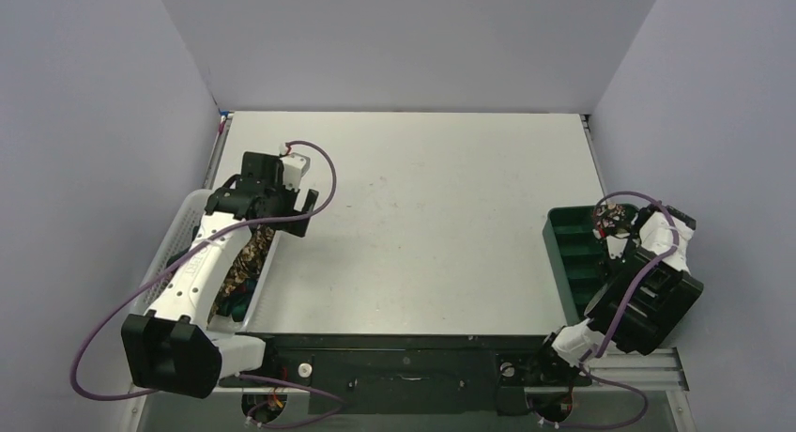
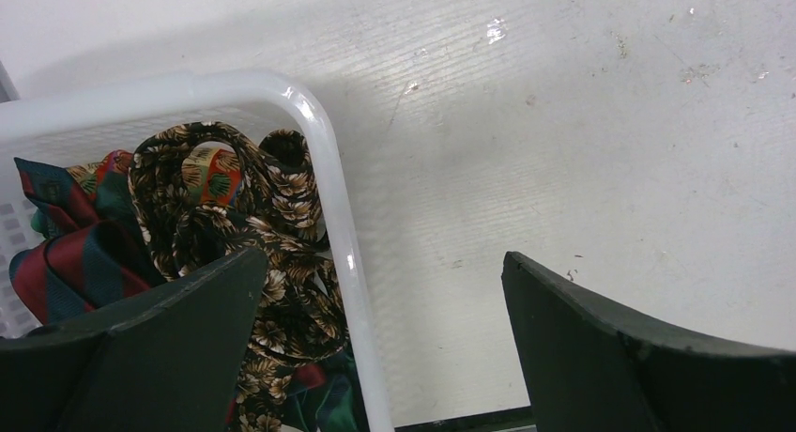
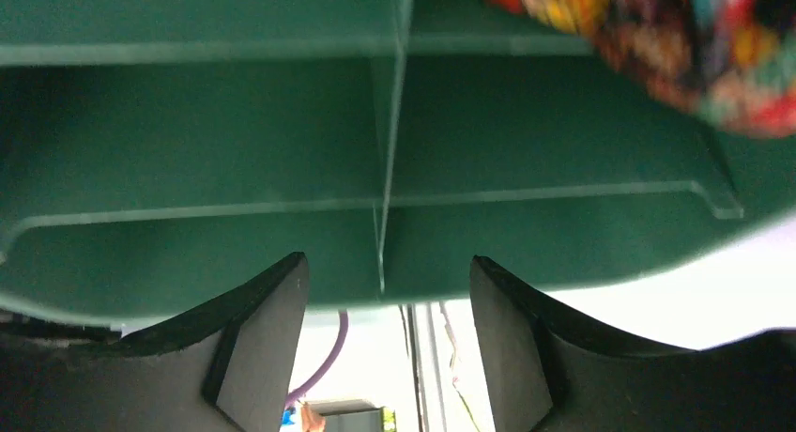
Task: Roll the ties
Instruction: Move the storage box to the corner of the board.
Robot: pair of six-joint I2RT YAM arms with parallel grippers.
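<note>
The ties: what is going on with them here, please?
The left claw, open and empty, hangs over the corner of the white basket, where a brown floral tie lies jumbled with others. The right claw, open too, is at the green tray, where one multicoloured tie already sits.

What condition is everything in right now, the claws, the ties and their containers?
white basket, holding loose ties.
green tray, one tie visible inside.
left claw, open, empty, above the basket's rim.
right claw, open, empty, over the tray.
floral tie, tangled in the basket.
red-green tie, crumpled in the basket.
multicoloured tie, bundled in a tray compartment.
</note>
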